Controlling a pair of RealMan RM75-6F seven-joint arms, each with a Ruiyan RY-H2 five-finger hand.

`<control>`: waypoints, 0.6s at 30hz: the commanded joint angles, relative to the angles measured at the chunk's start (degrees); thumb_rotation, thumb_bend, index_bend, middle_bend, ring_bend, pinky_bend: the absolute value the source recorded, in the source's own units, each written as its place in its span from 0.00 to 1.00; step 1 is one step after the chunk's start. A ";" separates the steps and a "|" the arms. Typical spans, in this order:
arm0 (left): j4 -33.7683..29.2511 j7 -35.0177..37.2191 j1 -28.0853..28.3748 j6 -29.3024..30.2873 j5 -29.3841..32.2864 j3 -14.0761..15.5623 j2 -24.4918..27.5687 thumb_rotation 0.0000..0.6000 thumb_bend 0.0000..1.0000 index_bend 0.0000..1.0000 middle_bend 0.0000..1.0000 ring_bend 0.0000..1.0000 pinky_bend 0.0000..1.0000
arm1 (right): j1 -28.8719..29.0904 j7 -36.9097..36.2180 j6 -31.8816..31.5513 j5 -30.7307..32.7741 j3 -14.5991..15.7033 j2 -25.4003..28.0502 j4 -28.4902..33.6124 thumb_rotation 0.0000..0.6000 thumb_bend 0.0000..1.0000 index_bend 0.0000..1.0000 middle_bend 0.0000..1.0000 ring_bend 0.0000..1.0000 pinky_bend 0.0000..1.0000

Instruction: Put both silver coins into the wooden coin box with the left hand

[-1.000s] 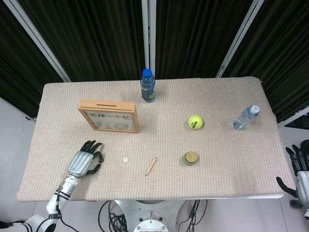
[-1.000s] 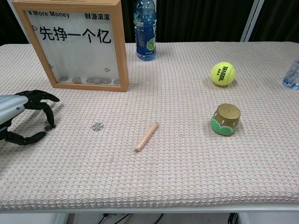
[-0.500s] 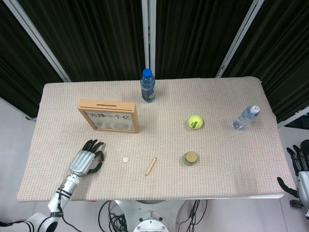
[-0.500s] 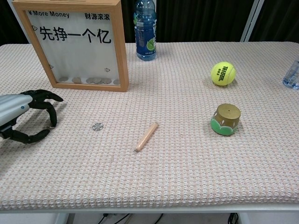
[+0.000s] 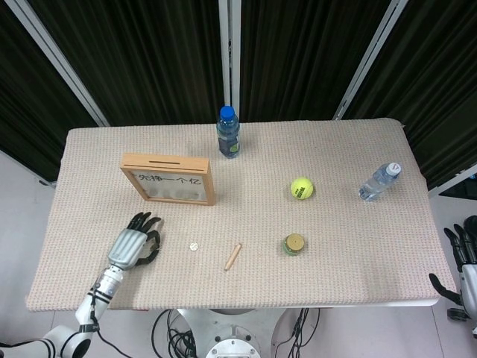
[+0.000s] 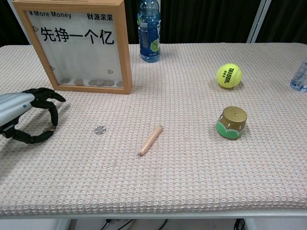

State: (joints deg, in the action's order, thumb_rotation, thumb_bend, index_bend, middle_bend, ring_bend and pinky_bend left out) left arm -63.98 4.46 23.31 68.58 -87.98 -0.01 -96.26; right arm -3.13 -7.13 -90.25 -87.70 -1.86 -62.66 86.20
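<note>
- The left hand [image 5: 134, 245] hangs low over the near-left part of the table [image 5: 350, 261], its arm coming in from the front-left corner.
- In the chest view the left hand's [image 6: 26, 115] dark fingers [image 6: 48, 111] are curled downward in a loose claw with the thumb below them. A silver coin shows between the tips of the index finger and thumb.
- Whether the fingertips touch the table cloth I cannot tell from either view.
- One silver coin [image 5: 194, 245] lies flat on the cloth to the right of the left hand, apart from it and not touched by any finger.
- In the chest view that silver coin [image 6: 100, 129] sits beyond the fingertips, between the hand and a small wooden stick [image 6: 150, 140].
- Only this one loose coin shows on the table away from the hand.
- The wooden coin box [image 5: 170, 179] stands upright behind the hand and the coin, well back from both, with a dark slot along its top edge.
- Through the glass front of the wooden coin box [image 6: 79, 45] several coins rest along the bottom. Which of them, if any, belongs to the task is not clear.
- The right hand [image 5: 466, 261] shows at the far right edge of the head view, off the table's corner, fingers spread and pointing up, holding nothing.
- A blue-capped bottle [image 5: 228, 133] stands at the back edge of the table, just right of the box.
- A tennis ball [image 5: 301, 188], a small green-and-gold pot [image 5: 294, 244] and a clear bottle [image 5: 379, 181] standing upright occupy the right half.
</note>
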 commanded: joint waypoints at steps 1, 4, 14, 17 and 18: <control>0.59 -0.14 -0.08 0.59 -0.09 -0.15 -0.33 1.00 0.29 0.49 0.14 0.00 0.07 | 0.02 0.10 0.04 -0.05 0.03 0.02 0.06 1.00 0.18 0.00 0.00 0.00 0.00; 1.05 -0.22 -0.12 0.66 0.03 -0.16 -0.60 1.00 0.29 0.49 0.15 0.00 0.07 | 0.02 0.14 0.11 -0.06 0.09 0.02 0.08 1.00 0.18 0.00 0.00 0.00 0.00; 1.50 0.57 -0.15 1.28 0.03 -0.27 -0.82 1.00 0.36 0.51 0.16 0.00 0.07 | 0.10 0.17 0.20 -0.06 0.04 0.03 0.19 1.00 0.18 0.00 0.00 0.00 0.00; 1.51 0.72 -0.09 1.10 0.03 -0.16 -0.75 1.00 0.36 0.52 0.16 0.00 0.07 | 0.14 0.28 0.32 0.00 0.05 0.02 0.25 1.00 0.18 0.00 0.00 0.00 0.00; 1.52 0.73 -0.09 1.07 0.05 -0.14 -0.74 1.00 0.36 0.53 0.16 0.00 0.07 | 0.14 0.27 0.33 0.02 0.04 0.02 0.24 1.00 0.18 0.00 0.00 0.00 0.00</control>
State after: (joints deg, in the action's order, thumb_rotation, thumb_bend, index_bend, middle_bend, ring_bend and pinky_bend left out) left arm -62.45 5.18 23.23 69.64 -87.93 -0.15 -97.01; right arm -2.99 -6.86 -89.91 -87.66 -1.82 -62.64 86.44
